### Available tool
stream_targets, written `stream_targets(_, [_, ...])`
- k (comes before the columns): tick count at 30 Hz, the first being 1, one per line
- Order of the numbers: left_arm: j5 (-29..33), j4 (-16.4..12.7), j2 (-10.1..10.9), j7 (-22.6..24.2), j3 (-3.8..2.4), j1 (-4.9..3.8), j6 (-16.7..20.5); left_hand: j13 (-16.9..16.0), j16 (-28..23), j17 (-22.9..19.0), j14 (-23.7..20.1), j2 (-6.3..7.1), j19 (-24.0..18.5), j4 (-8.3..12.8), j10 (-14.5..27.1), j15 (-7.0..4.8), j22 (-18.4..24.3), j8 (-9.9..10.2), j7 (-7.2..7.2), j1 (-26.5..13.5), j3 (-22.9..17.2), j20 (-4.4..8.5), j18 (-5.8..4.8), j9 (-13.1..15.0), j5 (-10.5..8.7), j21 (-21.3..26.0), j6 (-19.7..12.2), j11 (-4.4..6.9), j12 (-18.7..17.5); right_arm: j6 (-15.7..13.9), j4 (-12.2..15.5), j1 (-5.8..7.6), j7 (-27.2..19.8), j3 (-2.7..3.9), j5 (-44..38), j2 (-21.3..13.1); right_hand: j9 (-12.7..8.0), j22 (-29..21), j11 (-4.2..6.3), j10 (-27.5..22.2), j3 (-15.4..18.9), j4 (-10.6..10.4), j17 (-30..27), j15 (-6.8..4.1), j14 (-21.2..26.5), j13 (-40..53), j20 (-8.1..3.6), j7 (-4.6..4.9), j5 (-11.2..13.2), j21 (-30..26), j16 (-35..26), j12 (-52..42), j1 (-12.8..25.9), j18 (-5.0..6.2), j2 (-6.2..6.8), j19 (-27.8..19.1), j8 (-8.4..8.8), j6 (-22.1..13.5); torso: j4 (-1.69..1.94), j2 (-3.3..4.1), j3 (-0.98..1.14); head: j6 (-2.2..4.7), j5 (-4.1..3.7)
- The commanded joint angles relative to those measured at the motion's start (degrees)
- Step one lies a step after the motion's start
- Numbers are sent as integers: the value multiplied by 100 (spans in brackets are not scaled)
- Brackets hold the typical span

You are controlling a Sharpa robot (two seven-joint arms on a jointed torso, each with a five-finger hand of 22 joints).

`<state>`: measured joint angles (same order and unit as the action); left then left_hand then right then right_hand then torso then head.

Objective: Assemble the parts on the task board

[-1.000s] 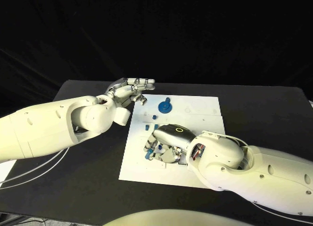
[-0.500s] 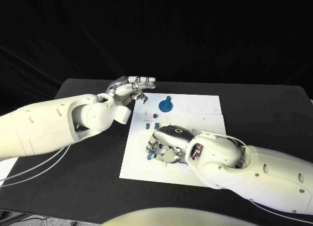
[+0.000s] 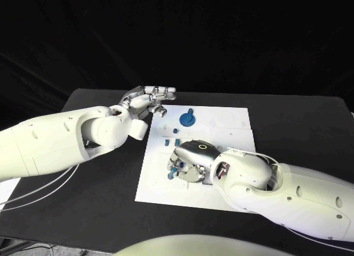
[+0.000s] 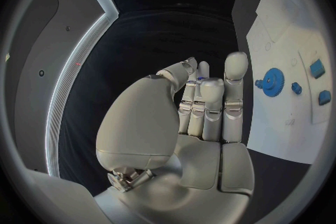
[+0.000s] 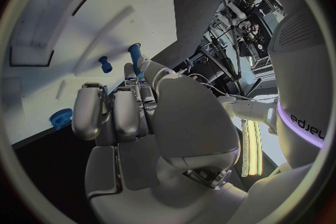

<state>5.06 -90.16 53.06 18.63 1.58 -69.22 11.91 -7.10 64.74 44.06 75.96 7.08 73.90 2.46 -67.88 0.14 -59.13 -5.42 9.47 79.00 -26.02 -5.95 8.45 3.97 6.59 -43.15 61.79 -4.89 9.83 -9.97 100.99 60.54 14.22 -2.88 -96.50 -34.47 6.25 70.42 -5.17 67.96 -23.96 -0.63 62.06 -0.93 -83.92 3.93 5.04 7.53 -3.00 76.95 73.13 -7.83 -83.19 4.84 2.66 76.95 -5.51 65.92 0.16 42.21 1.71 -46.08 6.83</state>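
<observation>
Right hand (image 3: 189, 160) hovers over white task board (image 3: 223, 120) — black table (image 3: 100, 208).

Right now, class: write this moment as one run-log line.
left hand: raised at board's far-left corner, fingers curled, holds nothing | right hand: over board near blue parts, grip unclear | gear: untouched

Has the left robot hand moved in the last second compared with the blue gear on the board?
No. The left robot hand stays raised by the task board's far left corner, the same way off the blue gear.
</observation>
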Motion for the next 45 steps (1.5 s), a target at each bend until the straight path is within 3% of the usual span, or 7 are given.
stream_targets(1, [-19, -6, -7, 19, -3, 0, -111, -6, -29, -5, -40, -26, -38, -1, 35, 5, 5, -28, 0, 19, 46, 5, 46, -7, -22, 14, -36, -15, 19, 200, -28, -5, 88, -6, -178, 43, 7, 7, 145, 175, -34, 12, -2, 4, -160, 10, 16, 2, -15, -5, 4, 5, -3, -6, -48, -4, -20, 23, -2, -5, -4, -7, -2])
stream_targets(15, [-19, -12, -8, 14, -3, 0, -122, -8, -31, -16, -45, -29, -40, 2, 43, 6, 10, -29, 2, 18, 56, 4, 48, -7, -22, 23, -40, -17, 27, 695, -91, -4, 220, -71, -366, 222, 8, -21, 128, 134, -1, -1, -41, 20, -150, 6, 31, 8, -16, -28, -16, 73, 121, 1, 19, -32, 11, -14, 3, -2, -7, -11, -11])
stream_targets(18, [-19, -15, -4, 13, -3, 0, -120, -8, -31, -16, -45, -29, -40, 2, 43, 6, 10, -29, 2, 18, 56, 4, 48, -7, -22, 23, -40, -17, 27, 597, -103, -4, 268, -80, -403, 223, -85, -114, 10, -217, 62, -62, -112, 120, -128, -34, 88, 137, -32, -99, -60, 274, 304, 16, 184, -104, 204, -404, 1, -3, -4, -10, -9])
stream_targets(21, [-19, -17, 1, 12, -3, 0, -116, -8, -31, -16, -45, -29, -40, 2, 43, 6, 10, -29, 2, 18, 56, 4, 48, -7, -22, 23, -40, -17, 27, 449, -110, -3, 274, -84, -418, 212, -214, -362, -123, -748, 206, -102, -288, 220, -71, -41, 181, 220, -69, -284, -177, 423, 452, 72, 396, -282, 202, -934, -2, -3, -3, -8, -11])
stream_targets(30, [-19, -15, 4, 7, -3, 0, -121, -8, -31, -16, -45, -29, -40, 2, 43, 6, 10, -29, 2, 18, 56, 4, 48, -7, -22, 23, -40, -17, 27, -337, -9, -3, 161, -87, -404, 80, -236, -773, -205, -1479, 706, -81, -457, 292, -14, -8, 277, 213, -200, -618, -293, 284, 440, 169, 510, -531, 188, -1366, 0, -3, 3, 10, -38])
stream_targets(37, [-19, -6, 11, 0, -2, 2, -128, -8, -31, -16, -45, -29, -40, 2, 43, 6, 10, -29, 2, 18, 56, 4, 48, -7, -22, 23, -40, -17, 27, -1012, 367, 14, 24, -35, -220, -354, -200, -732, -169, -1415, 980, -72, -510, 258, -11, 27, 261, 224, -330, -595, -331, -52, 311, 155, 423, -448, 139, -1216, -18, -12, 2, 50, -104])
stream_targets(45, [-19, -14, 15, -2, 1, 5, -135, -8, -31, -17, -46, -29, -40, 3, 44, 6, 11, -29, 2, 18, 57, 3, 48, -7, -22, 24, -41, -17, 28, -846, 891, 328, 392, 41, 654, -1382, -146, -381, -25, -432, 1037, -207, -175, 162, -126, 122, 187, 215, -436, -331, -94, -605, 382, 76, 281, -184, 21, -794, -36, -23, -10, 144, -312])
